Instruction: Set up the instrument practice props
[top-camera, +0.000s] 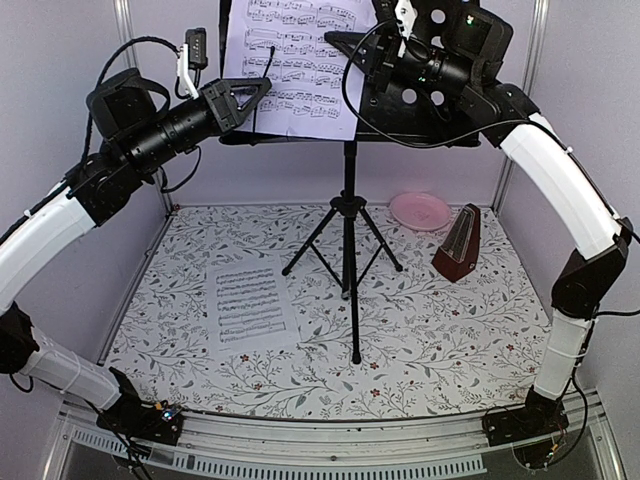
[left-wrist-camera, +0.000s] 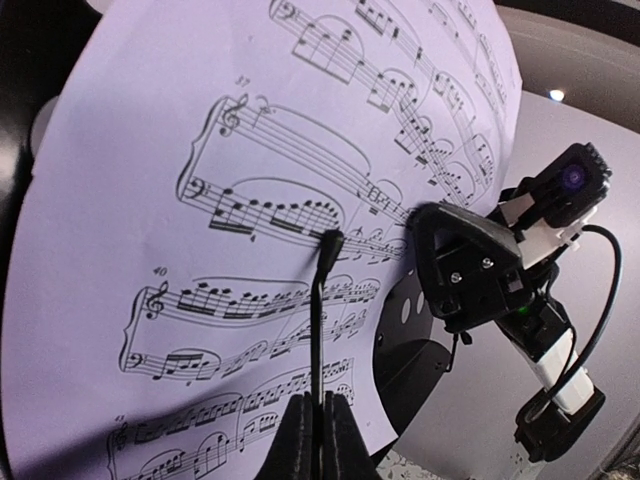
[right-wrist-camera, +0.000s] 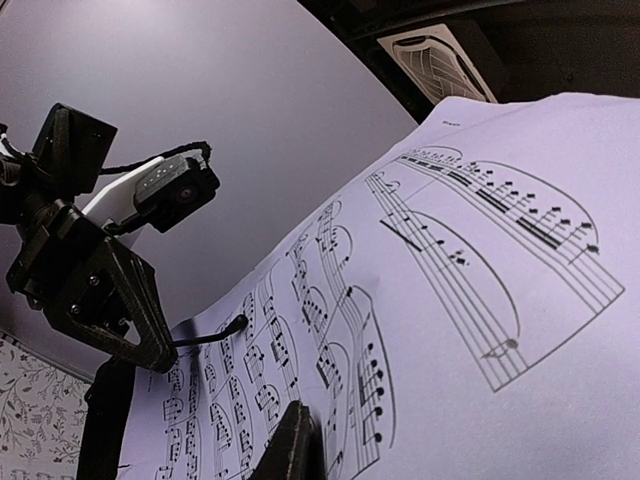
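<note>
Stand: black perforated-metal music stand on tripod legs (top-camera: 348, 215), upright mid-worktop, and it's our landmark.
Page one: white sheet-music page (top-camera: 300, 60) is up on the stand's desk, leaning back against it.
Page two: second white sheet-music page (top-camera: 250, 300) lies flat on the floral worktop (top-camera: 450, 340), just left of the stand's legs. It's not up yet.
Metronome: small red-brown pyramid metronome (top-camera: 458, 245) stands right of the stand's legs, near a pink round plate (top-camera: 420, 210).
Left hand: the left hand (left-wrist-camera: 315, 425) is clamped shut on the stand's thin black wire page-retainer (left-wrist-camera: 318, 320), whose tip lies across the face of page one.
Right hand: the right hand (top-camera: 338, 42) is at the upper right of page one. Only one finger shows in its own view, so I cannot tell whether it is open or gripping.
Risk, page: if the wire isn't pinning the paper when the hands leave, page one could slide off the desk.
Risk, wire: a sprung release could crease or flick the sheet.
Risk, stand: both arms are working high up, so a sideways shove could tip the tripod towards the metronome.
</note>
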